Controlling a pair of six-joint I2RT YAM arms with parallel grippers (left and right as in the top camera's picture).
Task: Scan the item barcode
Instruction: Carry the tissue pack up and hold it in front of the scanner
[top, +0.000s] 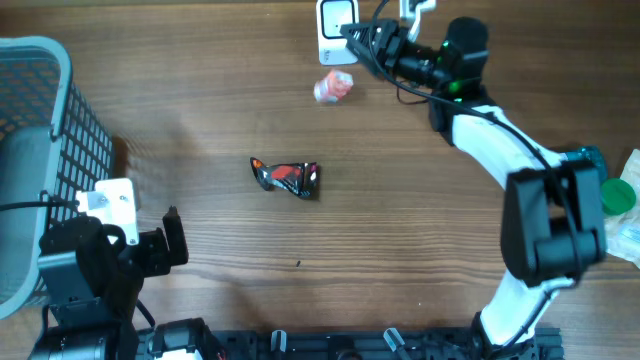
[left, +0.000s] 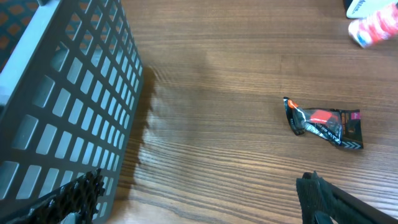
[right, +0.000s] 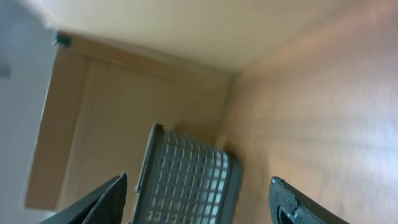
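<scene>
A small pink-and-white wrapped item (top: 333, 88) is seen on the desk (top: 420, 230), just beside what appears to be a white barcode scanner (top: 335, 25). A black snack packet (top: 287, 178) lies mid-desk. The right end effector (right: 198, 186) is open and empty; the left end effector (left: 199, 198) is spread wide near a grey basket (top: 40, 130).

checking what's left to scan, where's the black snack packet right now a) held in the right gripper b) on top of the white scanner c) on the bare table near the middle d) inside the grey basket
c: the black snack packet lies flat on the table near its middle, apart from the grey basket
</scene>
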